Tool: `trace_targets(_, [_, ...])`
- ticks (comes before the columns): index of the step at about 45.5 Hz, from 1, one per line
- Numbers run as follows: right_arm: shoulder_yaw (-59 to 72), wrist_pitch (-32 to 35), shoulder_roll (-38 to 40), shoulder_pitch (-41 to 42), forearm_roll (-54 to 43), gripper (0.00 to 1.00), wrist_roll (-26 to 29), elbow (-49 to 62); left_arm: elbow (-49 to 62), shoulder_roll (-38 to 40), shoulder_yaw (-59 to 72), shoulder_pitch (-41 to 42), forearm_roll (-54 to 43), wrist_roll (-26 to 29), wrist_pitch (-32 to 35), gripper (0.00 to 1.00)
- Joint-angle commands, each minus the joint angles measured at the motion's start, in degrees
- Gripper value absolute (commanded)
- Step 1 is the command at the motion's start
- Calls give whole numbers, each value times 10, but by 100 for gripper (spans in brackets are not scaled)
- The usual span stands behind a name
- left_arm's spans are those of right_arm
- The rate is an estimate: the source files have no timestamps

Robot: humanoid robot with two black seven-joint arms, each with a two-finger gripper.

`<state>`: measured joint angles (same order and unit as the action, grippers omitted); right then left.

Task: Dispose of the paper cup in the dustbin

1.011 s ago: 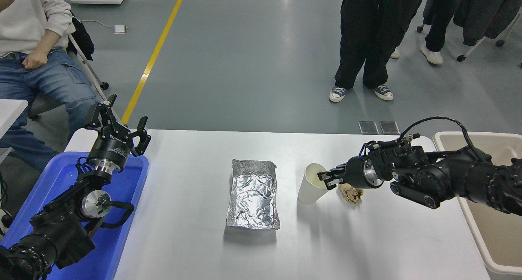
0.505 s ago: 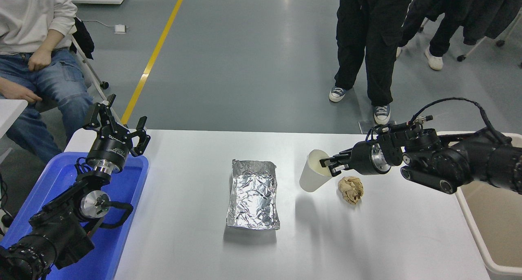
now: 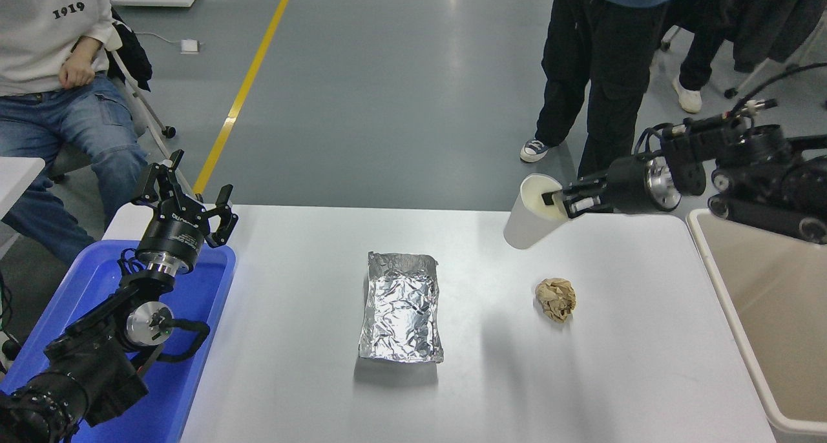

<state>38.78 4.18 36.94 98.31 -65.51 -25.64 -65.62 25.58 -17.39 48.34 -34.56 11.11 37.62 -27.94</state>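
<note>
The white paper cup [image 3: 530, 214] hangs tilted in the air above the table's far right part. My right gripper [image 3: 557, 201] is shut on its rim, one finger inside the cup and one outside. The arm comes in from the right edge, above the far left corner of the beige dustbin [image 3: 714, 281], which stands off the table's right side and looks empty in the part that shows. My left gripper [image 3: 187, 194] is open and parked at the lower left, over the blue tray.
A crumpled brown paper ball [image 3: 555, 299] lies on the white table [image 3: 291, 339] below the cup. A silver foil tray [image 3: 402, 306] sits mid-table. A blue tray [image 3: 194, 365] is at the left edge. People stand beyond the far edge; one sits at top left.
My right gripper has lifted the cup off the table and carried it up and to the right, toward the dustbin. The brown paper ball is now fully uncovered. The left arm has not moved.
</note>
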Motion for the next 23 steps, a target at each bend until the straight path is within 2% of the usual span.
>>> trace_targets(1, [3, 6, 67, 36, 4, 0, 0, -13, 0, 0, 0, 0, 1, 0, 0, 100])
trace_targets(13, [1, -1, 158, -4, 17, 0, -1, 56, 0, -1, 0, 0, 1, 0, 0, 100])
trace_targets(23, [-14, -9, 196, -126, 135, 0, -37, 202, 0, -1, 0, 0, 1, 0, 0, 100])
